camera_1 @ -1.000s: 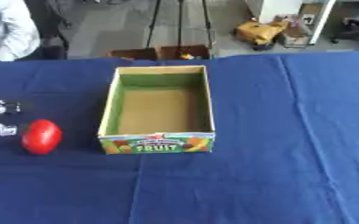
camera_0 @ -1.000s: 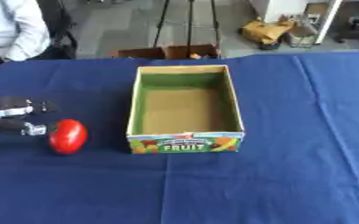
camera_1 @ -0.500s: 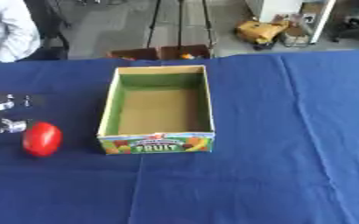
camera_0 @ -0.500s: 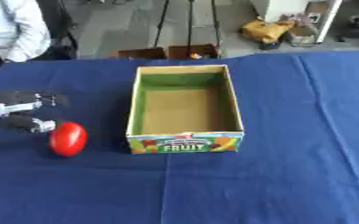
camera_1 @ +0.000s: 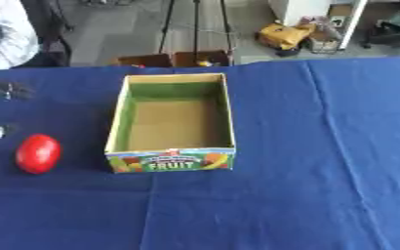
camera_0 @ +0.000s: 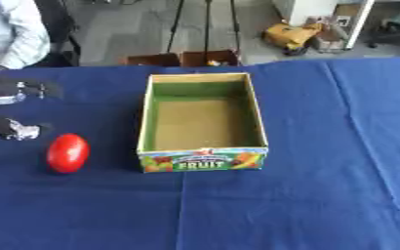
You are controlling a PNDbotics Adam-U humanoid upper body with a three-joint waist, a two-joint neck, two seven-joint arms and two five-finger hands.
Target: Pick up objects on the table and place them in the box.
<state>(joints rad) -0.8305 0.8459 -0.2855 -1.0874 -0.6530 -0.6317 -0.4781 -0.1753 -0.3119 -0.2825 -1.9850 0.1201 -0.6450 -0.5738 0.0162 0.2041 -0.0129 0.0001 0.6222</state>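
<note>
Blue cloth covers the whole tabletop (camera_0: 306,195), and the near stretch of it carries nothing. Moving back, we meet the red object (camera_0: 68,153), egg-shaped and glossy, lying on the cloth just left of the box (camera_0: 203,159) and apart from it. It sits level with the box's near front corner, touching nothing.

That box is an open cardboard tray with FRUIT printed on its near wall and green on the inner walls. Look inside: brown floor, nothing in it. So the score reads zero placed, one red object waiting, and no other loose object shows on the cloth.

Just beyond the red object, at the left edge, comes the left hand (camera_0: 9,128). Only part of it shows: a dark finger with a silver tip low down, and more dark and silver pieces higher up near the edge. The fingers look spread with a gap between them, pinching nothing, and they are near the red object but not on it. The right hand does not appear in either eye view.

My read: the pick is not made, so the grasp, the carry across to the right and the release into the box all lie ahead.

Further back, the tabletop's far edge, then grey floor, tripod legs, brown cartons and a person in a light shirt at the upper left, touching nothing.
</note>
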